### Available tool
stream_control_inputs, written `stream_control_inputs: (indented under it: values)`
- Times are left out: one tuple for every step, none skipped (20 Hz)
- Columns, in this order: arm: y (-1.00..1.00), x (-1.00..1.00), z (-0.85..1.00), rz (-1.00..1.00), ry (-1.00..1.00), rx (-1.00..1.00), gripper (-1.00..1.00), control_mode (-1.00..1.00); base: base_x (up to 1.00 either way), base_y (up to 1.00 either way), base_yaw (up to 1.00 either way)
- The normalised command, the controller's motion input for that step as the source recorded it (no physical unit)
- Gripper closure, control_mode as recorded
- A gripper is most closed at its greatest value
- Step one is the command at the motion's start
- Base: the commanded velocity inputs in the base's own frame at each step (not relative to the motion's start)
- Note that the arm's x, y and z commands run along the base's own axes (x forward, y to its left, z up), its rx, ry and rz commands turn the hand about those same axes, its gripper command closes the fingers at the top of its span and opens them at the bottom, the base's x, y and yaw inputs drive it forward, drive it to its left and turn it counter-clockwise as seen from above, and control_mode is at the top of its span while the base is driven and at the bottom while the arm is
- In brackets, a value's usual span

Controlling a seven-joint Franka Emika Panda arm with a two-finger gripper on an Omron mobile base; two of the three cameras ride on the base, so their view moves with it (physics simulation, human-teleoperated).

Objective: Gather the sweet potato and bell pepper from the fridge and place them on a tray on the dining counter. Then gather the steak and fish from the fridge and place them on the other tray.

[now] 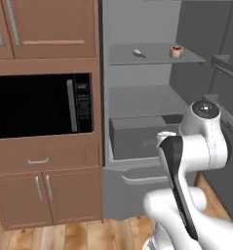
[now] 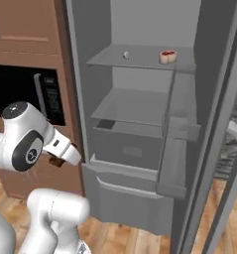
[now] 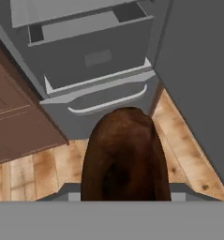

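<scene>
A brown, rounded sweet potato [image 3: 124, 154] sits close in front of the hand camera and hides the fingertips. My gripper [image 2: 57, 159] is shut on it, held low in front of the open fridge [image 2: 140, 99], above the wooden floor. In the right base view a bit of the sweet potato [image 2: 54, 161] shows under the white hand. The bell pepper and both trays are out of view.
The fridge's upper shelf holds a small grey item [image 1: 138, 52] and a red-topped steak [image 1: 176, 51]. A grey drawer [image 3: 92, 58] sits below the shelves. The open fridge door [image 2: 219, 124] stands on the right. A black microwave [image 1: 40, 105] and brown cabinets [image 1: 45, 195] are on the left.
</scene>
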Motion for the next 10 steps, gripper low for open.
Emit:
stream_control_inputs:
  values:
    - [0.00,0.00,0.00,0.00,0.00,0.00,1.00,1.00,-0.81,0.11,0.34]
    - [0.00,0.00,0.00,0.00,0.00,0.00,1.00,1.00,-0.82,0.10,0.34]
    - [0.00,0.00,0.00,0.00,0.00,0.00,1.00,1.00,-0.86,0.08,0.35]
    - [0.00,0.00,0.00,0.00,0.00,0.00,1.00,1.00,-0.90,0.01,0.36]
    - [0.00,0.00,0.00,0.00,0.00,0.00,1.00,1.00,-0.91,0.00,0.37]
    - [0.00,0.00,0.00,0.00,0.00,0.00,1.00,1.00,-0.89,0.00,0.38]
    - [0.00,0.00,0.00,0.00,0.00,0.00,1.00,1.00,-0.89,0.00,0.38]
    - [0.00,0.00,0.00,0.00,0.00,0.00,1.00,1.00,-0.91,0.00,0.38]
    - [0.00,0.00,0.00,0.00,0.00,0.00,1.00,1.00,-0.91,0.00,0.39]
    - [0.00,0.00,0.00,0.00,0.00,0.00,1.00,1.00,-0.94,0.00,0.39]
